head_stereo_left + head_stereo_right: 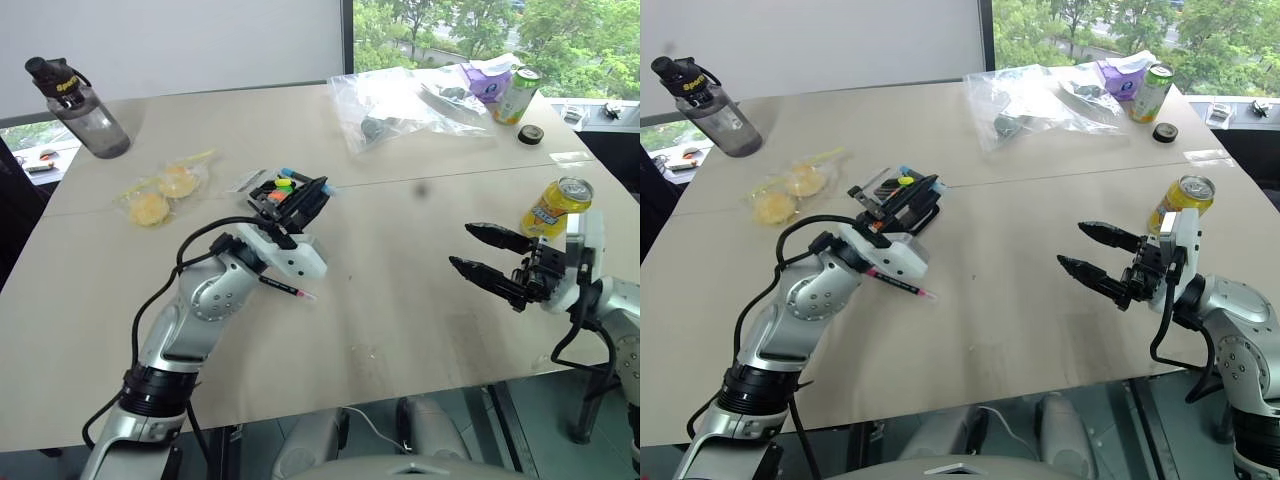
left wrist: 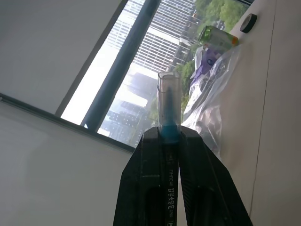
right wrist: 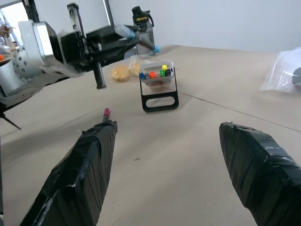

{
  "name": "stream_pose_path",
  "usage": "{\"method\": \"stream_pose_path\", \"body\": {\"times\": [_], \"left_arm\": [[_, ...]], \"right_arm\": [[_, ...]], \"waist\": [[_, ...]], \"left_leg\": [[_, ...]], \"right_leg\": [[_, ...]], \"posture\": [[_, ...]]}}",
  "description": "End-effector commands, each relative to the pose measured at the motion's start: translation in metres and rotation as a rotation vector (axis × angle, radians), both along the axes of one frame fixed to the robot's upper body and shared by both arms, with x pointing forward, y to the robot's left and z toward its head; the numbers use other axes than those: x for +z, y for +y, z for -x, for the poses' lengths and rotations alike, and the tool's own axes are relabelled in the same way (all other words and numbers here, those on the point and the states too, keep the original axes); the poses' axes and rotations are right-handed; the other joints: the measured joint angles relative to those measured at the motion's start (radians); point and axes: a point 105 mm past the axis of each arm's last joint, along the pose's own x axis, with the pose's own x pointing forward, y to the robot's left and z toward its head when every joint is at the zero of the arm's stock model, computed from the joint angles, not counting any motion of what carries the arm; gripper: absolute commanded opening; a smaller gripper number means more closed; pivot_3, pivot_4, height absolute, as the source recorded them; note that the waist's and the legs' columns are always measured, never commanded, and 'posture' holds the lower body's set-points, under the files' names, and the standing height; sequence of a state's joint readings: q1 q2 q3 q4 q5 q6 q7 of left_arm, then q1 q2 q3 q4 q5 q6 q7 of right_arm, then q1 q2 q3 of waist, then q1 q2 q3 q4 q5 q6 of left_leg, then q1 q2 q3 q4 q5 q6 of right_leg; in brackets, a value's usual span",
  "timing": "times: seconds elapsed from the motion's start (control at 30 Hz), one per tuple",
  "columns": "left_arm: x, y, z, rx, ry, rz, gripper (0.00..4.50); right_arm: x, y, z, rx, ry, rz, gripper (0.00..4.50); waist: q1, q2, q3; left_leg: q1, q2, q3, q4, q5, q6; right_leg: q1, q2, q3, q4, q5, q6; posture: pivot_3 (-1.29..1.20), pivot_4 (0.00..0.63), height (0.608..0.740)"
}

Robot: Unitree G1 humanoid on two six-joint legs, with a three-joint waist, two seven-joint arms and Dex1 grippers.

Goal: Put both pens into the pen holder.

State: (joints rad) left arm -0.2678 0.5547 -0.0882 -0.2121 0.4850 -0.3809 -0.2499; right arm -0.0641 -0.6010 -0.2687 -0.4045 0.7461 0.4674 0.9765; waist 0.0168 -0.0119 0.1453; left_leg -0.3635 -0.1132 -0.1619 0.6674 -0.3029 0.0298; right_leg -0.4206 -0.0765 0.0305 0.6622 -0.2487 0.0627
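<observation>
Left gripper (image 2: 170, 141) around blue-capped pen (image 2: 168, 101)

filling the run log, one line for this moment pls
left gripper shut on blue pen | right gripper open | pink pen on table

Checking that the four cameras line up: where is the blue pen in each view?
Left eye view: blue pen left of centre, mid-height.
Right eye view: left of centre, mid-height.
Left wrist view: centre, clamped in the left gripper.
Right wrist view: upper left.
Shared landmark: the clear plastic bag.
</observation>
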Motion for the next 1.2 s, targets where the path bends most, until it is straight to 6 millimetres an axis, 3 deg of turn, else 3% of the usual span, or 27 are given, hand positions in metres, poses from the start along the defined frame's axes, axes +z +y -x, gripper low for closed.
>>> {"method": "stream_pose_path", "body": {"times": [0.03, 0.33, 0.93, 1.1, 1.2], "left_arm": [[0.001, 0.008, -0.003, 0.033, -0.009, 0.028, 0.0], [-0.017, 0.022, -0.015, 0.094, 0.096, 0.065, 0.0], [-0.024, 0.039, -0.024, 0.19, 0.139, 0.055, 0.0], [-0.018, 0.039, -0.027, 0.185, 0.13, 0.081, 2.09], [-0.013, 0.035, -0.027, 0.175, 0.102, 0.065, 3.58]], "right_arm": [[0.01, 0.004, 0.002, 0.029, -0.053, -0.006, 3.72], [0.014, 0.009, 0.003, 0.039, -0.071, -0.005, 3.72], [0.017, 0.009, -0.008, -0.028, -0.126, 0.023, 3.72], [0.017, 0.009, -0.009, -0.027, -0.124, 0.025, 3.79], [0.017, 0.01, -0.009, -0.028, -0.124, 0.025, 3.79]], "waist": [[0.0, 0.0, 0.0], [-0.001, 0.0, 0.0], [-0.002, 0.0, 0.0], [-0.002, 0.0, 0.0], [-0.001, 0.0, 0.0]], "left_leg": [[0.0, 0.0, 0.0, 0.0, 0.0, 0.0], [0.0, 0.0, 0.0, 0.001, 0.0, 0.0], [0.0, 0.0, 0.0, 0.001, 0.0, 0.0], [0.0, 0.0, 0.0, 0.001, 0.0, 0.0], [0.0, 0.0, 0.0, 0.001, 0.0, 0.0]], "right_leg": [[0.0, 0.0, -0.001, 0.0, 0.0, 0.0], [0.0, 0.0, -0.003, 0.0, 0.0, 0.0], [0.0, 0.0, -0.003, 0.0, 0.0, 0.0], [0.0, 0.0, -0.003, 0.0, 0.0, 0.0], [0.0, 0.0, -0.003, 0.0, 0.0, 0.0]], "posture": [[0.0, 0.15, 0.74], [0.0, 0.15, 0.74], [0.0, 0.15, 0.74], [0.0, 0.15, 0.74], [0.0, 0.15, 0.74]]}}
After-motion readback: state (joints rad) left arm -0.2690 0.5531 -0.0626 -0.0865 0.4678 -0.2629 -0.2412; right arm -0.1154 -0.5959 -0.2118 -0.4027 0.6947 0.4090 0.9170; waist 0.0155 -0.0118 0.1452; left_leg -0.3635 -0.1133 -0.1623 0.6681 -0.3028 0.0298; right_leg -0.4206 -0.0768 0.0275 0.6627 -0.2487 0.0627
